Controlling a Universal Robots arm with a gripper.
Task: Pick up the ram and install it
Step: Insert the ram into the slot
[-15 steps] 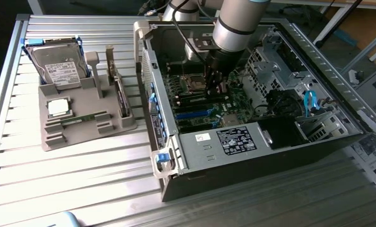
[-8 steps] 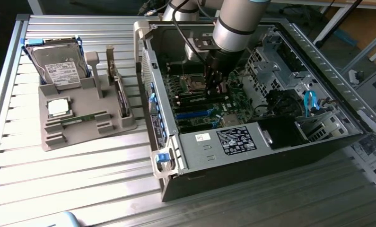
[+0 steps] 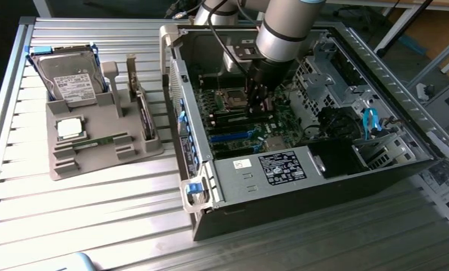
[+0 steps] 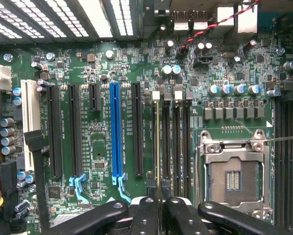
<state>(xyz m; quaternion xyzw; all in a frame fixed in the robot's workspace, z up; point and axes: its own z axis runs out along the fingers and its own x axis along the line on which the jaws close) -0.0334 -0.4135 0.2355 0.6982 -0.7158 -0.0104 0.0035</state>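
The black gripper (image 4: 159,208) grips the thin green ram stick (image 4: 158,147). Its long axis runs along the black memory slots (image 4: 178,147) below.

table (image 3: 73,203) is showing ribbed bare aluminium, satin. holder (image 3: 96,161) looking matt grey plastic. case (image 3: 300,203) reading as dark painted sheet metal. motherboard (image 4: 102,63) glinting glossy green. socket frame (image 4: 234,147) shining bare metal. gripper (image 4: 159,208) looking matt black, smooth.

Silver arm (image 3: 288,28), black cable (image 3: 215,39), seemingly black claw (image 4: 161,201)
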